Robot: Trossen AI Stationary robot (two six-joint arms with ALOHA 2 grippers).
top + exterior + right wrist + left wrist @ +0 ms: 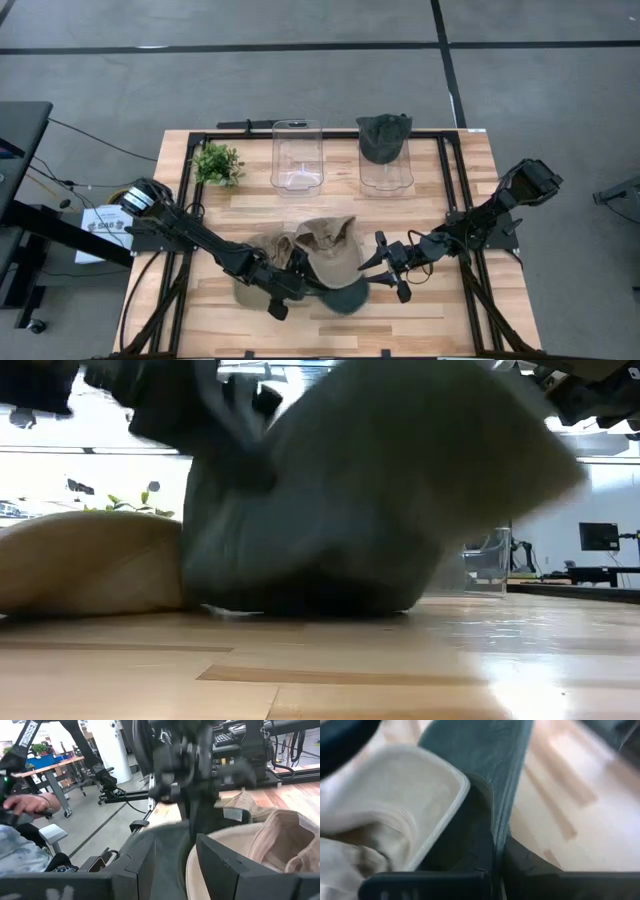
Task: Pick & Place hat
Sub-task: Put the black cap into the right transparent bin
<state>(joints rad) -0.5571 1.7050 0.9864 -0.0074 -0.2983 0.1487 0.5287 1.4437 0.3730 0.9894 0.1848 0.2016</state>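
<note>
Now | left end effector (285, 292) clamped on floppy dark green cloth hat (325, 255) | right end effector (388, 265) apart

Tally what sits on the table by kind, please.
Hats: 4, namely a dark hat on the right clear stand, two beige hats and a dark green hat
Clear stands: 2, with the left stand bare
Plants: 1, a small plant
Total: 7

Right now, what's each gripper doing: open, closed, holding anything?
Left gripper: closed on the dark green hat.
Right gripper: open, holding nothing, beside a tan hat.
</note>
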